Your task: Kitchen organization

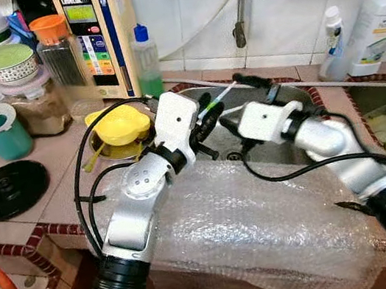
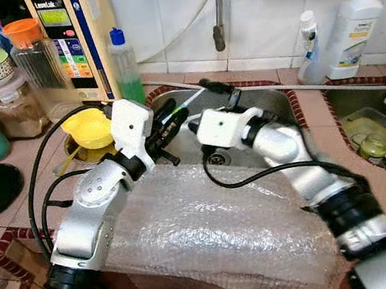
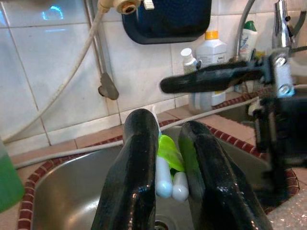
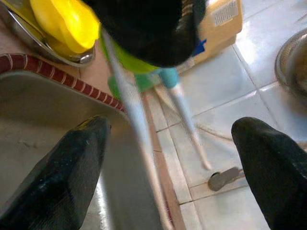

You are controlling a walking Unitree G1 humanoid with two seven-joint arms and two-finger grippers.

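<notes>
Because I want these thin utensils kept over the stainless steel sink (image 1: 288,109) rather than the counter, my left gripper (image 1: 205,121) is pinching a small bundle of white-handled brush-like tools with lime-green parts (image 3: 169,160) above the near-left part of the basin, their slim white stems slanting up and away toward the tiled wall. My right gripper (image 1: 237,118) sits just to the right of that bundle with its fingers spread wide, one finger reaching toward the far rim, which I judge is a stance for receiving or steadying the tools. Just left of the sink, a yellow plastic citrus-juicer top (image 1: 119,124) rests in a small steel bowl, so the bundle is held clear of it. My forearms lie over a sheet of clear bubble wrap (image 1: 243,218) draped along the near counter edge. A bottle of green dish liquid with a blue cap (image 1: 146,61) stands far-left of the basin.
</notes>
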